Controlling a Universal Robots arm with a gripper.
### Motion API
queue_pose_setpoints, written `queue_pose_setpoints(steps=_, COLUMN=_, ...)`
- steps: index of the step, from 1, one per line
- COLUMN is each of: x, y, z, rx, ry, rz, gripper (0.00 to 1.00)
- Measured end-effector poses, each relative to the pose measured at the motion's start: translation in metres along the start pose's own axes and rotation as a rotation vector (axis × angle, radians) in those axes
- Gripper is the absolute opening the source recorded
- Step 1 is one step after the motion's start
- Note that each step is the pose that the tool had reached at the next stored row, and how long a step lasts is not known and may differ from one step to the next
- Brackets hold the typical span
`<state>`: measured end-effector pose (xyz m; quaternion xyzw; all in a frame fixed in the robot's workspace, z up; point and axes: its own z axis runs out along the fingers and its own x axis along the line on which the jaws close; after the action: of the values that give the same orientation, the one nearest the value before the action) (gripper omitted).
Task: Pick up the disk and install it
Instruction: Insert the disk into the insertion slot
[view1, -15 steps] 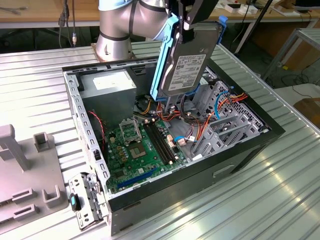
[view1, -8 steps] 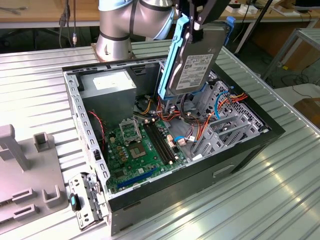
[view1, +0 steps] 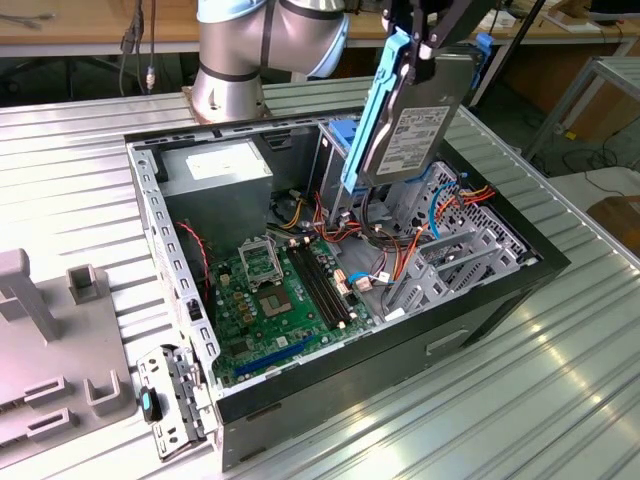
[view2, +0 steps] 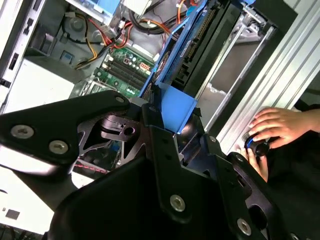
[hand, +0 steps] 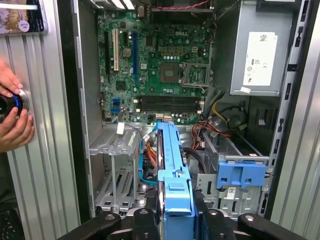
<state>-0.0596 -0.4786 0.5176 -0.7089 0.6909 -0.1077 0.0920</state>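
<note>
Finding: your gripper (view1: 428, 45) hangs above the open black-and-grey metal computer case (view1: 340, 395). Its fingers (hand: 210, 220) are clamped on the disk (view1: 405, 125), a flat rectangular hard drive with a dark grey metal body and bright blue plastic carrier rails.

Position: you hold the disk on edge and tilted, over the end of the case that has the grey metal drive cage (view1: 450, 250). Its labelled face is turned toward the exterior view's right and one blue rail toward the exterior view's left. Whether its lower end touches the cage cannot be told.

In the first wrist view, the blue rail runs out from between the fingers toward the green motherboard (hand: 160, 55). A blue plastic bracket (hand: 242, 172) sits just beside it on the cage.

Surroundings: a silver power supply box (view1: 215, 170) occupies one corner of the case. The case stands on a ribbed silver metal worktop (view1: 500, 400). A person's hands (hand: 12, 125) rest on a dark round knob with a blue ring (hand: 11, 102) beside the case.
</note>
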Motion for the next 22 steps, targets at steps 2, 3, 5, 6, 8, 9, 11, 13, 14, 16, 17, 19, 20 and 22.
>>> queue_pose_setpoints(steps=2, x=0.0003, y=-0.0043, z=0.0018, rx=0.0029, ry=0.0011, rz=0.0, gripper=0.37)
queue_pose_setpoints(steps=3, x=0.0006, y=-0.0052, z=0.0024, rx=0.0053, ry=0.0013, rz=0.0, gripper=0.37)
queue_pose_setpoints(steps=5, x=0.0017, y=-0.0066, z=0.0031, rx=0.0101, ry=0.0019, rz=0.0, gripper=0.37)
queue_pose_setpoints(steps=6, x=0.0034, y=-0.0075, z=0.0039, rx=0.0142, ry=0.0019, rz=0.0, gripper=0.37)
queue_pose_setpoints(steps=8, x=0.0074, y=-0.0083, z=0.005, rx=0.0198, ry=0.0018, rz=-0.001, gripper=0.37)
queue_pose_setpoints(steps=9, x=0.0106, y=-0.0086, z=0.0055, rx=0.0224, ry=0.0016, rz=-0.002, gripper=0.37)
queue_pose_setpoints(steps=11, x=0.0164, y=-0.0091, z=0.0064, rx=0.0265, ry=0.0013, rz=-0.003, gripper=0.37)
queue_pose_setpoints(steps=13, x=0.0242, y=-0.0095, z=0.0074, rx=0.0308, ry=0.001, rz=-0.004, gripper=0.37)
queue_pose_setpoints(steps=14, x=0.0262, y=-0.0096, z=0.0077, rx=0.0318, ry=0.0008, rz=-0.005, gripper=0.37)
queue_pose_setpoints(steps=16, x=0.0314, y=-0.01, z=0.0083, rx=0.0343, ry=0.0007, rz=-0.006, gripper=0.37)
queue_pose_setpoints(steps=17, x=0.0332, y=-0.0101, z=0.0086, rx=0.0352, ry=0.0007, rz=-0.006, gripper=0.37)
queue_pose_setpoints(steps=19, x=0.0363, y=-0.0106, z=0.0095, rx=0.0377, ry=0.0008, rz=-0.007, gripper=0.37)
queue_pose_setpoints(steps=20, x=0.0372, y=-0.011, z=0.01, rx=0.0398, ry=0.0009, rz=-0.007, gripper=0.37)
queue_pose_setpoints(steps=22, x=0.0394, y=-0.012, z=0.0107, rx=0.0461, ry=0.0009, rz=-0.008, gripper=0.37)
